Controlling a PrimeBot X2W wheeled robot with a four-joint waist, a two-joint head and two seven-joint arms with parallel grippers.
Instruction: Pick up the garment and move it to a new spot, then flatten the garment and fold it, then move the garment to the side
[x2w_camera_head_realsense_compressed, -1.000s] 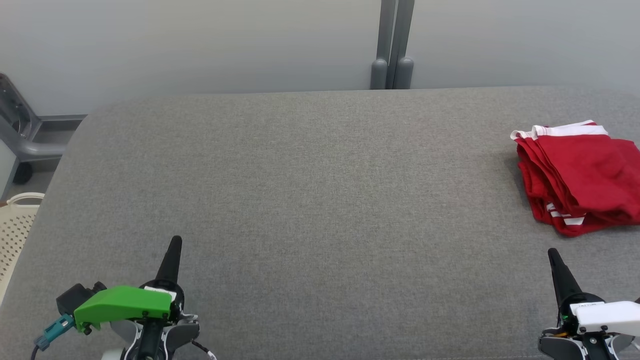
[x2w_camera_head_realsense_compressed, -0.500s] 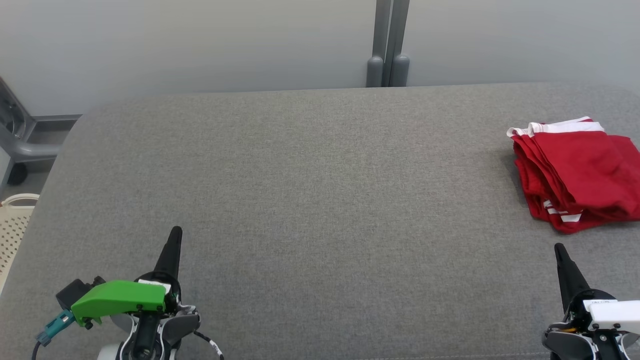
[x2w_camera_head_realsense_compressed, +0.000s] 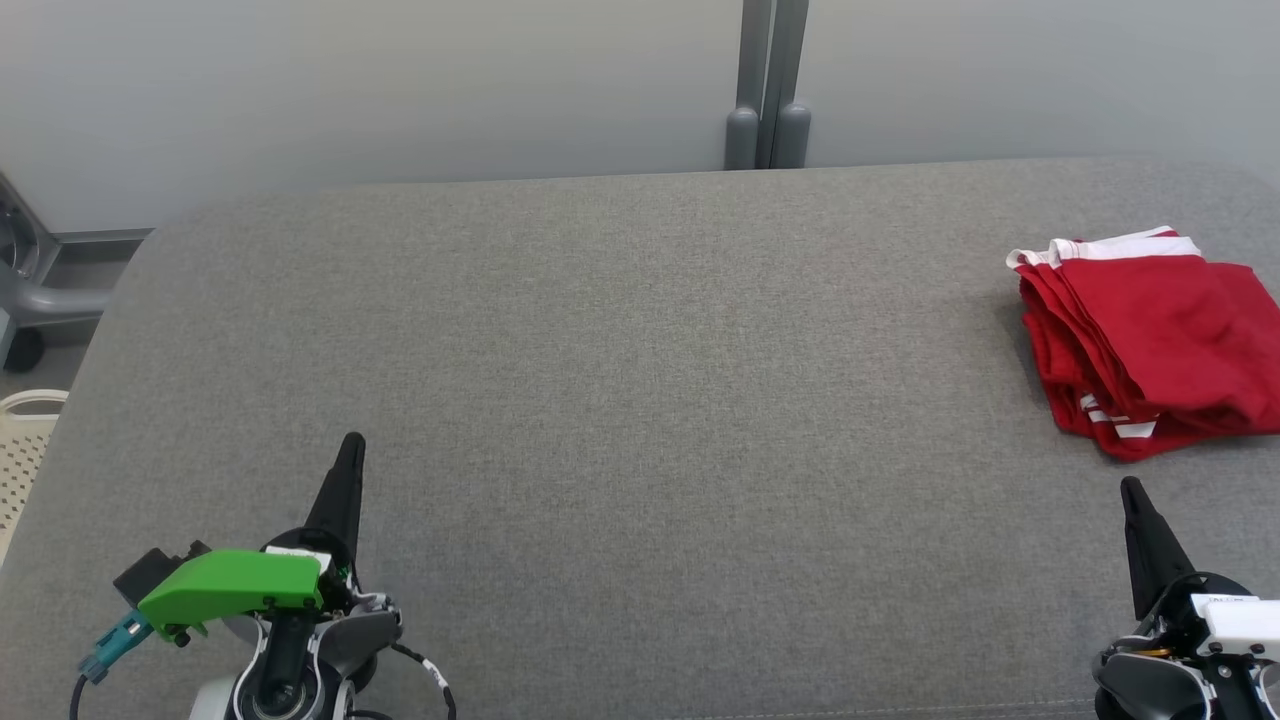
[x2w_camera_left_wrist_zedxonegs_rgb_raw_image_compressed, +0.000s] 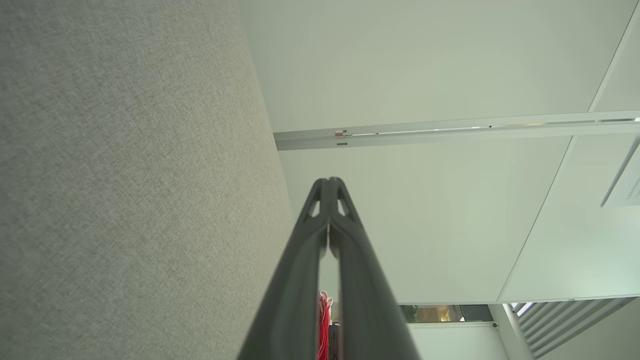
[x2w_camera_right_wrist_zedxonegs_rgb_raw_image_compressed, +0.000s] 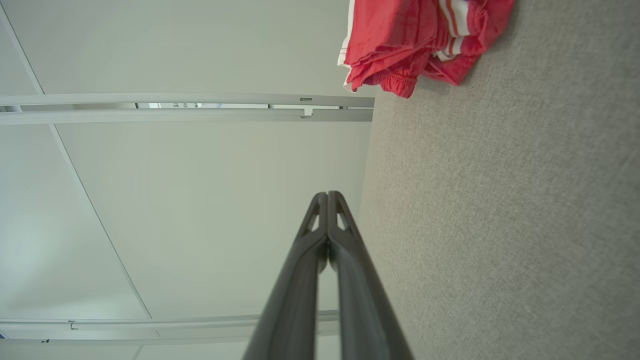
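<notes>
Folded and set by the right edge of the grey fabric-covered table, the red white-trimmed cloth garment seemingly completes the task; the left gripper and right gripper are clenched, empty.

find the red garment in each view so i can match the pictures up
Head view: red garment lies folded at the right edge, about mid-height.
Left wrist view: a thin red sliver at the bottom, seen between the fingers of the left gripper.
Right wrist view: at the top edge, right of centre.
Shared landmark: the grey fabric surface it lies on.
</notes>
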